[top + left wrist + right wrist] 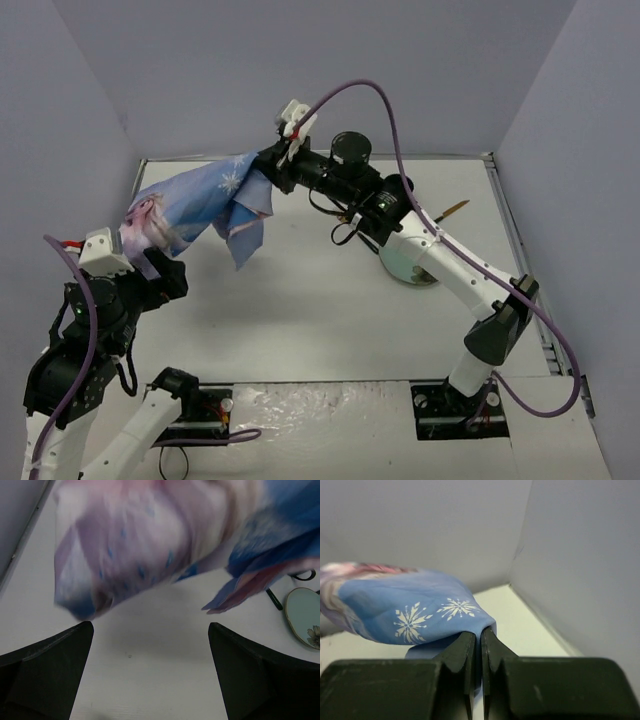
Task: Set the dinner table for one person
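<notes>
Right hand [481,637] clenched on one corner of the blue snowflake placemat [205,195], which hangs raised above the white worktop [310,300] spanning the enclosure floor beneath both arms; left hand [151,625] released, fingers spread wide near its other end; plate [408,270] partly under the right arm.

— What is that blue cloth [205,205]?
— It's pale blue, printed with white snowflakes, and has a pink-and-lilac figure at one end. It hangs crumpled in the air, stretched from left to right, with one corner drooping.
— Anything else?
— A round, pale plate [302,615] with a small flower on it lies flat to the right, apart from the cloth. Near it is a thin brownish stick [455,208], too small to name. Plain grey walls [300,70] stand on three sides.
</notes>
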Action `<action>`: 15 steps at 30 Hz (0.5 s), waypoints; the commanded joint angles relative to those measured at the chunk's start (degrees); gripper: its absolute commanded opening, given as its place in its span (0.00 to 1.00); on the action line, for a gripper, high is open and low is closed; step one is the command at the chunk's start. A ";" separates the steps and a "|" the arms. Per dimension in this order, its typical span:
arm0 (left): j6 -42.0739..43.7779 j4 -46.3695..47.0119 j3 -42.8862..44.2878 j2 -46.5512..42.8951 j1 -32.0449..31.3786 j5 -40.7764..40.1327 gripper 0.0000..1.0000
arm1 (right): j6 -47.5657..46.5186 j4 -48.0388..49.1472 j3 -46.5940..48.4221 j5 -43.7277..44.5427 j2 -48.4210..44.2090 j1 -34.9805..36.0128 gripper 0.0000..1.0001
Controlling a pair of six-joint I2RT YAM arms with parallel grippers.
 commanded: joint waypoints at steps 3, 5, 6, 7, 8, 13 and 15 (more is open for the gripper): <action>-1.50 -6.10 0.62 -3.43 -0.21 -3.85 0.97 | 0.50 5.44 -23.48 4.34 -6.73 1.84 0.04; -2.71 -6.89 -1.04 -4.94 -0.26 -2.87 0.97 | 2.45 4.46 -31.39 5.73 -8.01 2.33 0.12; -3.36 -7.08 -1.78 -5.32 -0.26 -2.41 0.97 | 3.92 3.91 -34.45 6.24 -8.52 2.56 0.15; -4.09 -7.18 -2.94 -5.75 -0.26 -2.08 0.97 | 5.18 3.02 -38.53 6.70 -9.46 2.73 0.19; -4.74 -7.24 -4.02 -5.99 -0.26 -1.83 0.97 | 5.81 2.22 -41.85 7.54 -10.39 3.09 0.23; -8.55 -5.84 -9.03 -5.29 -0.26 -1.06 0.97 | 8.57 -2.39 -50.78 11.10 -15.63 4.10 0.50; -10.37 -3.95 -11.38 -4.30 -0.26 -0.46 0.97 | 9.33 -3.68 -51.32 11.25 -18.06 3.95 0.68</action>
